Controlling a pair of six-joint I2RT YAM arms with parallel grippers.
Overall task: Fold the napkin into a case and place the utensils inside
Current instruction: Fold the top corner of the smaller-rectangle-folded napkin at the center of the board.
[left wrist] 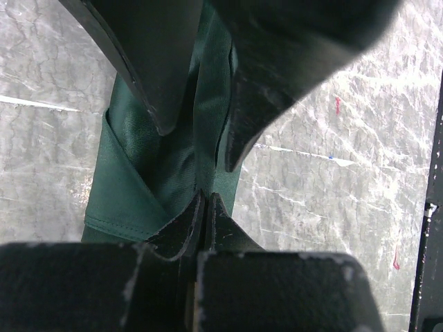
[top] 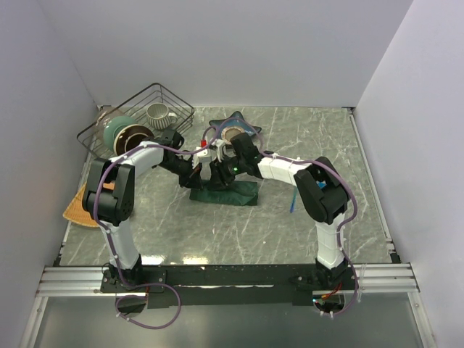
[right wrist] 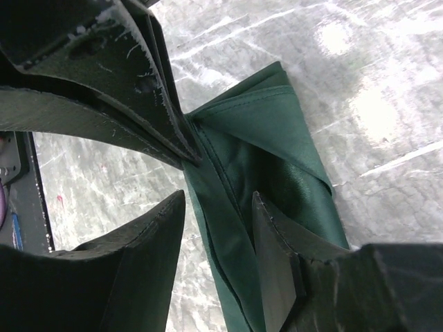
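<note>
The dark green napkin (top: 230,193) lies folded into a narrow layered strip at the table's middle. My left gripper (left wrist: 205,200) is shut on one edge of the cloth (left wrist: 124,194) and pinches it between its tips. My right gripper (right wrist: 218,211) stands open right against it. Its two fingers (right wrist: 156,238) straddle a raised fold of the napkin (right wrist: 270,131) without pressing it. In the top view both grippers meet over the strip's left end (top: 210,176). A slim blue utensil (top: 292,201) lies on the table to the right of the cloth.
A star-shaped blue dish (top: 246,129) sits just behind the grippers. A wire basket (top: 177,109) with cups stands at the back left. An orange-tan mat (top: 76,209) lies at the left edge, beside the left arm. White walls close in the table.
</note>
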